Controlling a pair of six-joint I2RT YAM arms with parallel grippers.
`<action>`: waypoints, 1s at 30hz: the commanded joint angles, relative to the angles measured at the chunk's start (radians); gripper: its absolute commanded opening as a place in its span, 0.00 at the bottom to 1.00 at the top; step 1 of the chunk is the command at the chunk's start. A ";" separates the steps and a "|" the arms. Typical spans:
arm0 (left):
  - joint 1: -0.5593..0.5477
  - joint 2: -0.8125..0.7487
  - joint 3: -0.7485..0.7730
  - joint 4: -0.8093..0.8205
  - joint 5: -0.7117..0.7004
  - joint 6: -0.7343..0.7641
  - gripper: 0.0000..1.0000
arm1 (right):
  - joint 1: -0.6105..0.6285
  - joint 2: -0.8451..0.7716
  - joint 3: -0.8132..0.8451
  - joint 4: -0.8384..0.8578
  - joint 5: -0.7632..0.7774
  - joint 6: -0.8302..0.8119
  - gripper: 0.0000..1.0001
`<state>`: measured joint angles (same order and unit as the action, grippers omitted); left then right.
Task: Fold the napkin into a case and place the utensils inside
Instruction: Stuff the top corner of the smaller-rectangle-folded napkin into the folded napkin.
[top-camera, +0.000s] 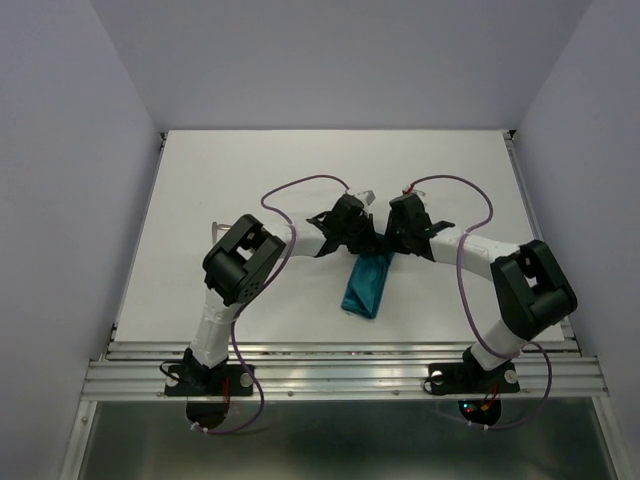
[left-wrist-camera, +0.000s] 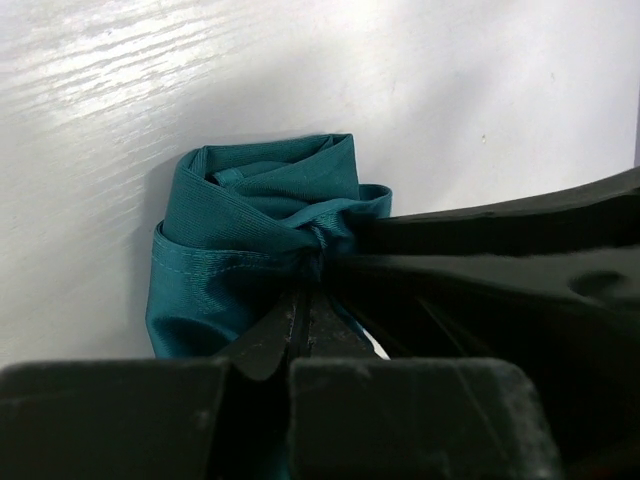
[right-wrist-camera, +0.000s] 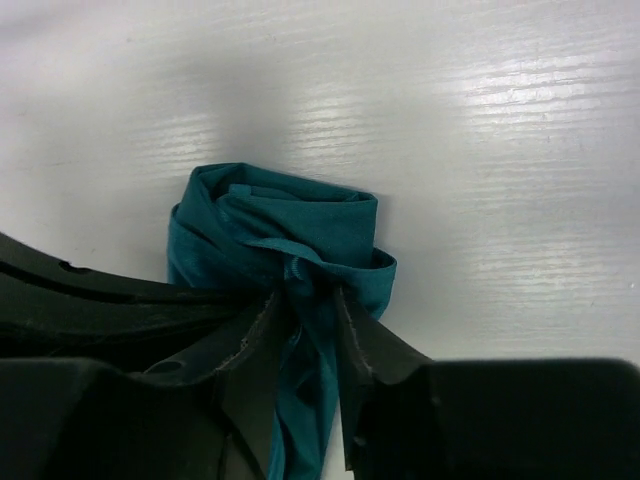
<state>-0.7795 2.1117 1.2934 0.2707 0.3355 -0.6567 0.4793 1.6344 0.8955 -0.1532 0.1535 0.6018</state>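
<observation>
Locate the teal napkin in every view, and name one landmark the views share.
Top external: the napkin sits just below centre, running toward the near edge.
Left wrist: napkin centre-left, bunched, pinched in the left end effector.
Right wrist: napkin at centre, bunched, with a strand running down inside the right end effector.
Shared landmark: the white table around it.

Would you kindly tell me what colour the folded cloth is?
Plain teal, no pattern: the soft folded napkin shows best in the left wrist view.
</observation>
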 joint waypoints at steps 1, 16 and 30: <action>-0.014 -0.100 -0.029 -0.051 -0.050 0.038 0.00 | -0.004 -0.109 0.007 -0.002 0.030 0.001 0.39; -0.014 -0.165 -0.045 -0.110 -0.036 0.077 0.00 | -0.015 -0.272 -0.244 0.069 -0.057 0.159 0.37; -0.017 -0.091 -0.028 -0.093 0.013 0.081 0.00 | -0.015 -0.154 -0.268 0.136 -0.075 0.176 0.30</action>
<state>-0.7856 2.0277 1.2572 0.1631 0.3195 -0.5987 0.4706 1.4559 0.6376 -0.0711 0.0795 0.7704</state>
